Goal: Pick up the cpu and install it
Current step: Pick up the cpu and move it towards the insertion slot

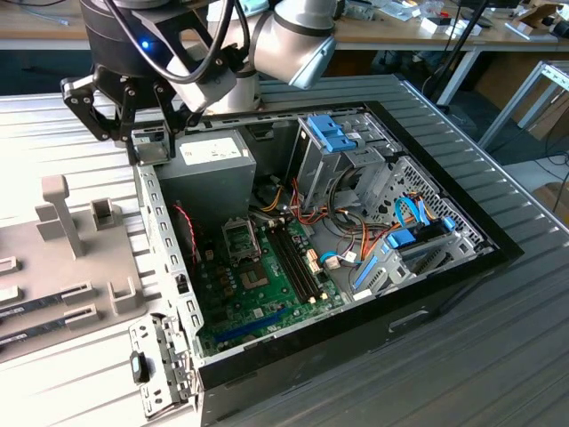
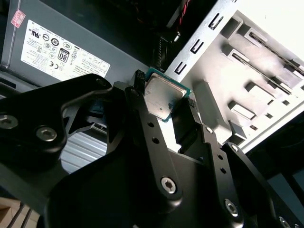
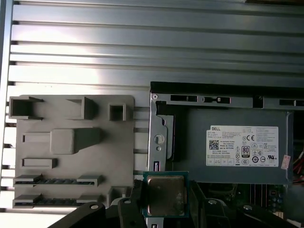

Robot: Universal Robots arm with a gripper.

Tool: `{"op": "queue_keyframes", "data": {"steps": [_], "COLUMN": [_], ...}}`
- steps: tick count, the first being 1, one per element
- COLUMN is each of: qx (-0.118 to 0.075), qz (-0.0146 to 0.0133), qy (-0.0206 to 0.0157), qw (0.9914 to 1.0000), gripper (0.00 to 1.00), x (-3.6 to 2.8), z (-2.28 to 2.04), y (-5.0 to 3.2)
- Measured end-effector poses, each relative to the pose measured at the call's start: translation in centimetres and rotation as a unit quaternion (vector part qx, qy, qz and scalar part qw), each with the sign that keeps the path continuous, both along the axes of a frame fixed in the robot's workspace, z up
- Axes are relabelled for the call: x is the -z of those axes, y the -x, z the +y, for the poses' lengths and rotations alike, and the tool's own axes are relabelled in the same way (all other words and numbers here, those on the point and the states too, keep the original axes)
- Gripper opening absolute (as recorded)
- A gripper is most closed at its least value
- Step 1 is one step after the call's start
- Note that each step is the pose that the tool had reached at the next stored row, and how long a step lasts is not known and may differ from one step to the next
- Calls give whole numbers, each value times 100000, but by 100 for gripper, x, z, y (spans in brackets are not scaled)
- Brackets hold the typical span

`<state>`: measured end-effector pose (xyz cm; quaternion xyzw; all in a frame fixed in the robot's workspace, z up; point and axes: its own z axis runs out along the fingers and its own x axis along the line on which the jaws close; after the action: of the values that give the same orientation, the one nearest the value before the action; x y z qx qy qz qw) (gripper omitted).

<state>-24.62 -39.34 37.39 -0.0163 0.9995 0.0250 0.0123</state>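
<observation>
From here, my arm [image 1: 293, 40] has silver-grey rounded joints, with black cables [image 1: 220, 53] looping at 12 o'clock and a blue light [image 1: 145, 43] at 11. The jaws are matte black links with silver screws [image 2: 167, 184].

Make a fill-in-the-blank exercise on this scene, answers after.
The fingers clamp the ____. The motherboard in the case is ____. The grey tray lies on the exterior view's ____ of the case.
Missing: cpu; green; left.
</observation>
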Motion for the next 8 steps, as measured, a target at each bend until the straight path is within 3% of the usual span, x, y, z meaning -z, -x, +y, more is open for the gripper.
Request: {"op": "queue_keyframes", "data": {"steps": [8], "qx": [-2], "qz": [2], "qy": [1], "qw": [100000], "gripper": [47], "x": [30], "z": [0], "y": [-103]}}
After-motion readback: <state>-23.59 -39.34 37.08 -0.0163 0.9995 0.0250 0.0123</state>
